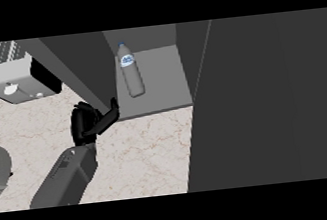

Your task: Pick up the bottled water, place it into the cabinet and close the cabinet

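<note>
While the bottled water [131, 71] sits inside the cabinet [161, 94], my left hand [86, 124] holds nothing.
Fingers straight, hand open, right by the cabinet's left wall, at its lower front corner; I see the bottle beyond the hand, slightly right, clear of it.

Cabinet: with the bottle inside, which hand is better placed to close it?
Probably right: the left hand, fingers open, is beside the cabinet's left wall, across from the open door, with the bottled water on the cabinet shelf. The right hand isn't in view.
</note>
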